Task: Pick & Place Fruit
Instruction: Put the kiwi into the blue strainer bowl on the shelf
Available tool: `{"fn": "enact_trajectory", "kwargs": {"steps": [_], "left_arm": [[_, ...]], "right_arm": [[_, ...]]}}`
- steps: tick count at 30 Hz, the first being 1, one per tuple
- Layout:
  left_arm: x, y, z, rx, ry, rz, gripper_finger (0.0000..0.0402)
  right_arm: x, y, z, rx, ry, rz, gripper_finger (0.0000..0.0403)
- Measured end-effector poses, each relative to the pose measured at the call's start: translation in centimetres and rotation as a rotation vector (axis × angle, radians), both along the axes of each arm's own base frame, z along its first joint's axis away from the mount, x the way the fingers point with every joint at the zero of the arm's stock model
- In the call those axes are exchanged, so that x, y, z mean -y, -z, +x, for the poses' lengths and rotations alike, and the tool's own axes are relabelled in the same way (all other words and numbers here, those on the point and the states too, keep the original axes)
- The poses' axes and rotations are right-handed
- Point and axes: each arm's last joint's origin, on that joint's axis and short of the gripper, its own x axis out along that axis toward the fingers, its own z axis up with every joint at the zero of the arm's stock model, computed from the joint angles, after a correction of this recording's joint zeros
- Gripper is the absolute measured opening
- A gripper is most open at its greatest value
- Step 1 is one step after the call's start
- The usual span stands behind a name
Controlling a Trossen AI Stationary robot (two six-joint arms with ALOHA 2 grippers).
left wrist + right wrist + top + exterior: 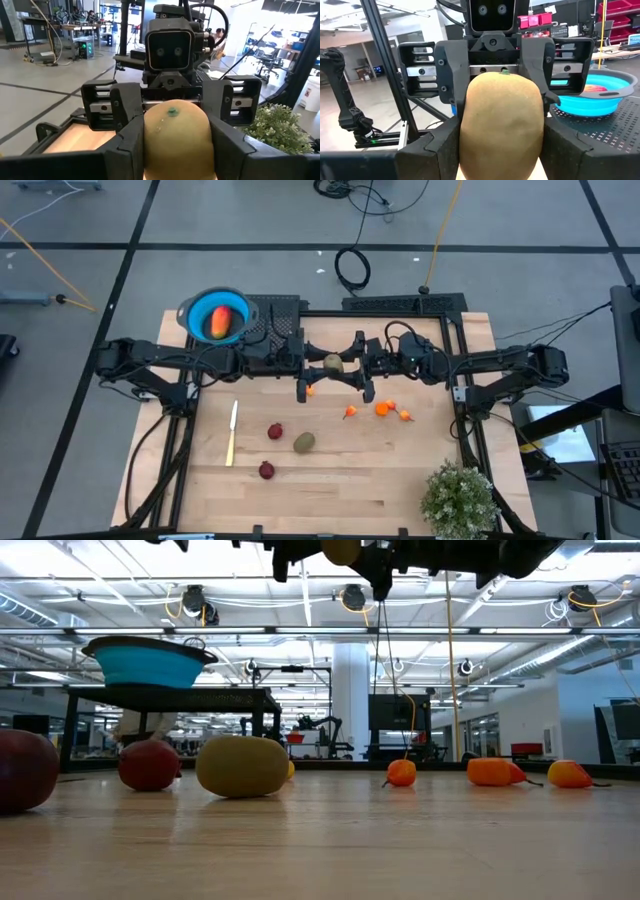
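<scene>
Handover in progress above the middle of the table: the left gripper (pixel 303 366) and the right gripper (pixel 366 367) face each other nose to nose, with one olive-green fruit (pixel 333 363) held in the air between them. In both wrist views fingers bracket the fruit on either side, so both sets of jaws appear clamped on it, the right holding steady and the left seemingly just taking hold. My judgement is that the step is a pass from right arm to left, the blue bowl (pixel 217 317) lying on the left arm's side. To do it well, the left jaws should seat squarely across the fruit's middle before the right jaws let go – an early release would drop it onto the pieces below. The bowl stands on a dark raised stand at the table's far left corner and already holds a red-orange fruit (pixel 219 323). Left on the wooden table (pixel 340 480): two dark red round fruits (pixel 275 431), a second green oval (pixel 304 442) and several small orange pieces (pixel 384 408), with a pale knife (pixel 232 432) well to their left. A potted plant (pixel 459 497) sits at the near right corner. Beyond the table – an open workshop floor with cables, frames and benches
</scene>
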Motion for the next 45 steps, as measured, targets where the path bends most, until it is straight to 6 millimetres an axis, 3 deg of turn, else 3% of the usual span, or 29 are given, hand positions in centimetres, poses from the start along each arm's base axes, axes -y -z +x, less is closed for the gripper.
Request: {"fn": "enact_trajectory", "kwargs": {"steps": [9, 20, 37, 45], "left_arm": [[-0.7, -0.8, -0.8, 0.015, -0.022, 0.059, 0.0171], [-2.5, -2.3, -2.2, 0.053, -0.169, 0.108, 0.0168], [-3.5, -4.1, -10.6, -0.232, -0.747, 0.076, 0.0172], [-4.2, -4.3, -13.1, -0.251, -0.950, 0.012, 0.0172]], "right_arm": [[0.1, 0.2, 0.0, -0.042, 0.001, 0.041, 0.0226], [0.9, 1.6, -0.1, -0.175, 0.015, 0.146, 0.0248], [3.3, 2.0, -0.5, -0.211, 0.104, 0.159, 0.0219], [3.9, 2.0, -0.7, -0.210, 0.122, 0.177, 0.0203]]}}
